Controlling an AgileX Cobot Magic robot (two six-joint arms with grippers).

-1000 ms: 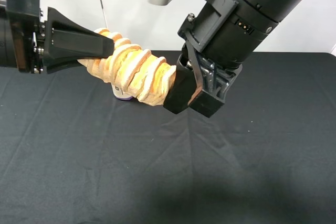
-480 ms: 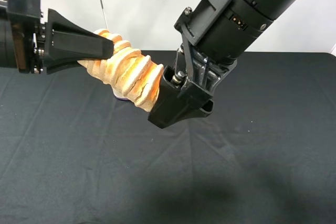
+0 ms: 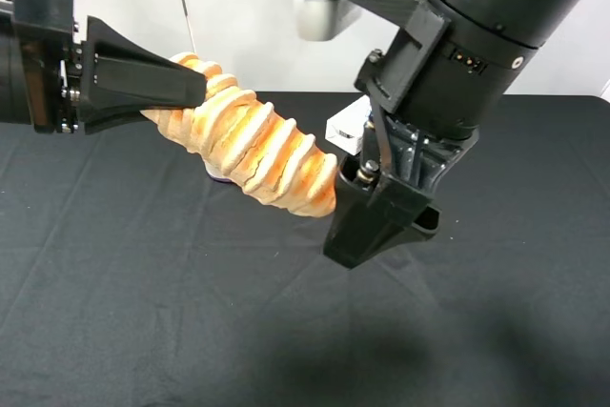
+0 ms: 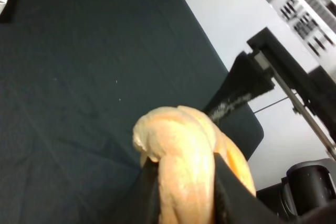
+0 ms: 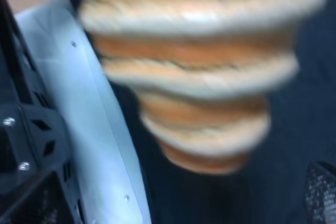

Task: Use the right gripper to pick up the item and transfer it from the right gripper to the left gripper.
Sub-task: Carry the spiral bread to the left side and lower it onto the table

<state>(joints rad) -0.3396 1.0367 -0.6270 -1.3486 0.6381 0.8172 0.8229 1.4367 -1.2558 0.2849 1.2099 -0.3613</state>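
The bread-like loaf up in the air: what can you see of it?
The loaf is tan-orange and oblong, with deep ridges like a segmented bread roll. It hangs tilted above the black cloth, its higher end clamped by the left gripper. Its lower end lies close beside the open right gripper; whether they touch is unclear.

The blurred, ridged tan-orange item (image 5: pixel 199 77) fills the close view, against dark cloth (image 5: pixel 294 161) and a pale surface (image 5: pixel 79 103).

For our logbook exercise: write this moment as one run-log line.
stage: handover | left gripper: shut on item | right gripper: open, not gripping | item: airborne
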